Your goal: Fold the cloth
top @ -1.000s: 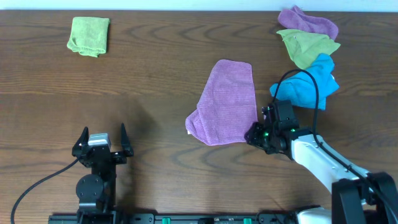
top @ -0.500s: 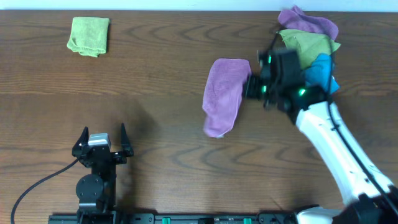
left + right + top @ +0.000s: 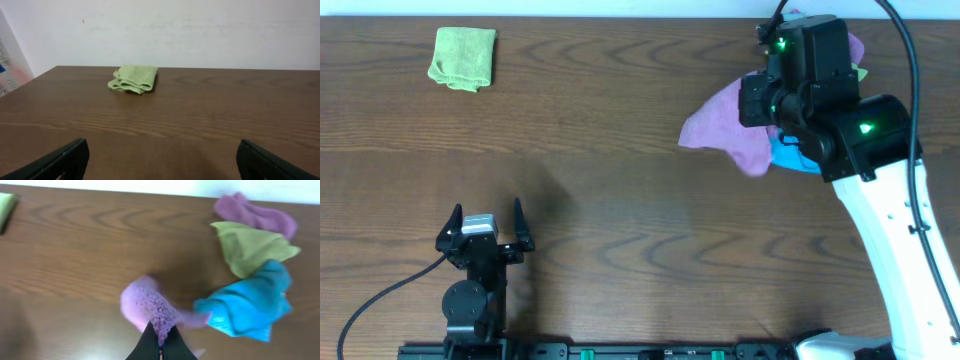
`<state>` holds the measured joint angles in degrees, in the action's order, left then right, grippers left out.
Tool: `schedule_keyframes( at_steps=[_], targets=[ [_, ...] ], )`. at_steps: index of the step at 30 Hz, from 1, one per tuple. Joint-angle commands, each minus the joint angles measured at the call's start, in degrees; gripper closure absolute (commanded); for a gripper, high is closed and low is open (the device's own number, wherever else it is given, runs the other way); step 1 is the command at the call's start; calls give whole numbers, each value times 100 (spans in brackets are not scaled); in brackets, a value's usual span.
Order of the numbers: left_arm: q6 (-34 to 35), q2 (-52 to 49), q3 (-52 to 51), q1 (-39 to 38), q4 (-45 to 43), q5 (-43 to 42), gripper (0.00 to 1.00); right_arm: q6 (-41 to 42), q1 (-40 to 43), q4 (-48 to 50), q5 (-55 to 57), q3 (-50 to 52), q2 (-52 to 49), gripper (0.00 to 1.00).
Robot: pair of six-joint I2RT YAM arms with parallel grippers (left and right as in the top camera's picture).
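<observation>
Lifted from flat on the table a second ago, the cloth now hangs bunched from the right gripper, which has swung toward the far right corner.

Right jaws are pinched together on one edge of the mauve cloth, the rest drooping in a crumpled bundle toward the wood; whether its lower end touches the table cannot be told. Just beside it lies a blue cloth, beyond that a lime-green cloth and a violet cloth. Well apart, the left gripper rests at the near edge, fingers spread wide and empty, facing a folded green cloth at the far left.
</observation>
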<state>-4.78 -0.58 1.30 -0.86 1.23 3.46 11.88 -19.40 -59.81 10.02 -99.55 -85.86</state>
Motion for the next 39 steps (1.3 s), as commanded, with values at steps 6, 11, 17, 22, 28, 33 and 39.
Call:
schedule_keyframes(
  at_steps=[6,11,17,22,28,33,39],
  targets=[
    [-59,33,-105,20,260,245,5,-695,146,116,1456,-308,-37,99],
    [-61,33,-105,20,260,245,5,-940,160,264,1965,-778,-37,99],
    [-59,33,-105,20,258,245,5,-1082,144,850,-2175,-946,-61,99],
    [-59,33,-105,20,258,245,5,-1056,190,448,-2457,-946,-245,99],
    [-59,33,-105,20,258,245,5,317,214,151,595,-946,-577,99],
    [-59,33,-105,20,258,245,5,496,214,490,1593,-946,-901,99],
    [-59,33,-105,20,258,245,5,343,162,855,1641,-949,-970,98]
  ],
)
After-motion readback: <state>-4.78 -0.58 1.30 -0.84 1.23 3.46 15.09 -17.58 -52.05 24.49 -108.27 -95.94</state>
